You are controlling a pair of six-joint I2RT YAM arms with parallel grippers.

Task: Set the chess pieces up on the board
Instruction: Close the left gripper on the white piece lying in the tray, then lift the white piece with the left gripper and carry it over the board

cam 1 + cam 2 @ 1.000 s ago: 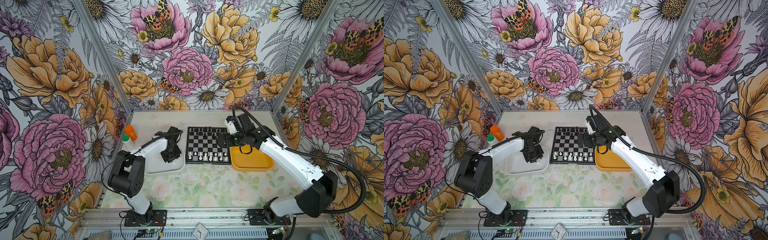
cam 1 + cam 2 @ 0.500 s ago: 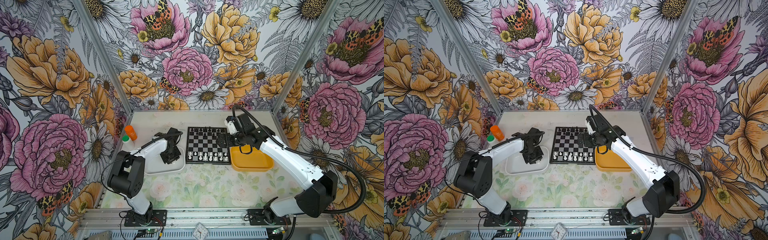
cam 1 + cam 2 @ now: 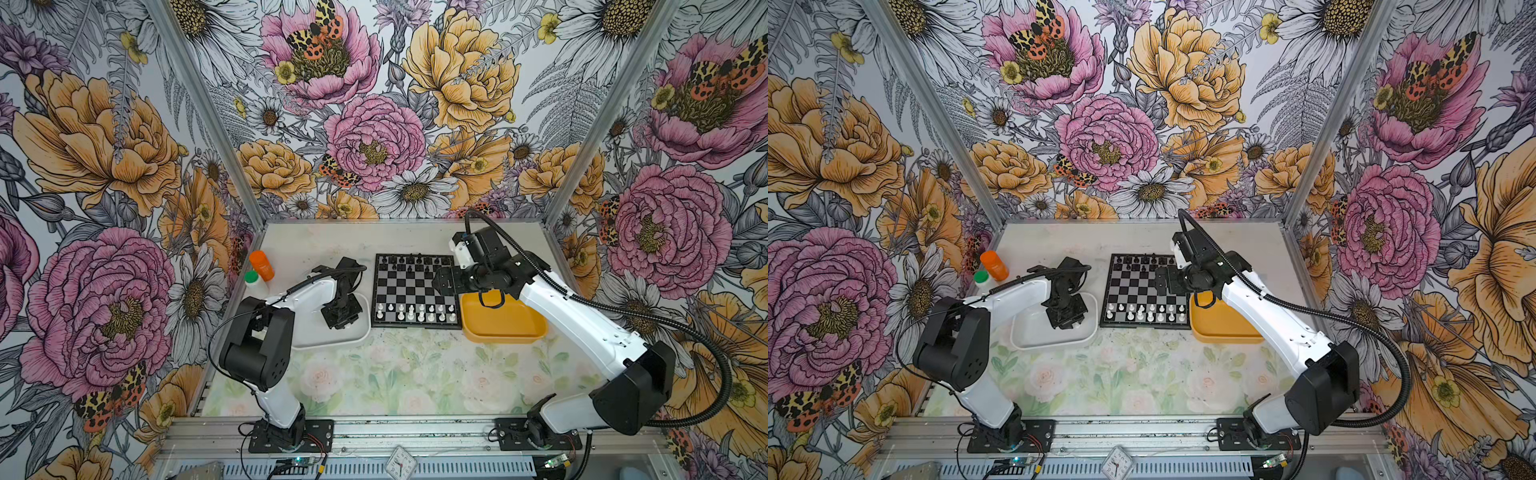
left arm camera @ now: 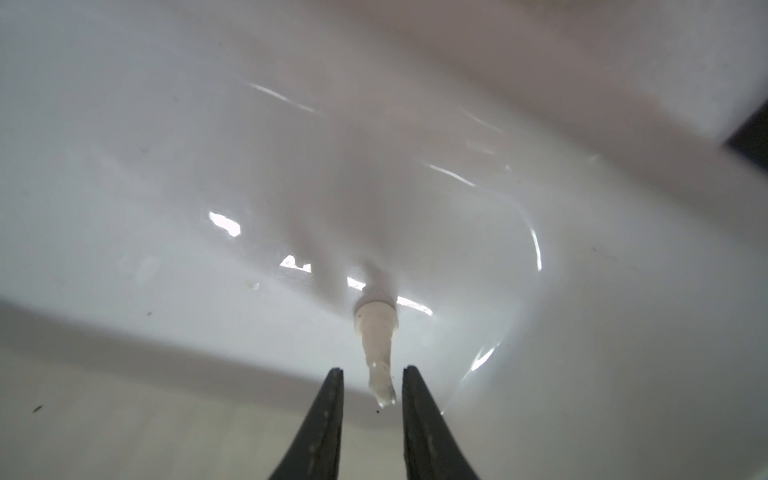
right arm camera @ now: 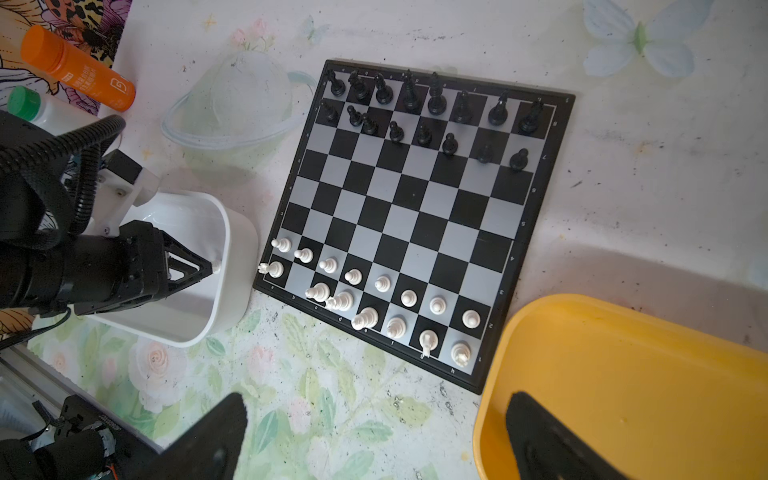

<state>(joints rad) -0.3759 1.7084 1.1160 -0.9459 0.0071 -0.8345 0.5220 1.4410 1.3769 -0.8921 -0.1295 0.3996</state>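
Note:
The board [image 3: 409, 286] [image 3: 1144, 291] [image 5: 415, 208] lies mid-table. Black chess pieces [image 3: 409, 262] [image 5: 415, 108] fill its two far rows, and white chess pieces [image 3: 415, 311] [image 5: 374, 299] stand along its two near rows. My left gripper [image 3: 338, 324] [image 3: 1065, 324] [image 4: 372, 370] reaches down into the white tray [image 3: 332, 338] [image 4: 166, 166]. Its jaws stand narrowly apart around the tip of a lone white piece [image 4: 376, 332] [image 5: 216, 266], with a gap on each side. My right gripper [image 3: 442, 282] [image 5: 376, 419] hovers wide open over the board's right edge, holding nothing.
A yellow tray [image 3: 503, 328] [image 5: 623, 374] sits right of the board, partly under my right arm. An orange bottle [image 3: 261, 266] and a green-capped bottle [image 3: 251, 277] stand at the back left, next to the wall. The flowered mat [image 3: 395, 374] stretches toward the front.
The left jaws have drawn closer together around the white piece in the tray. Both arms keep nearly the same place, and the right gripper stays wide open.

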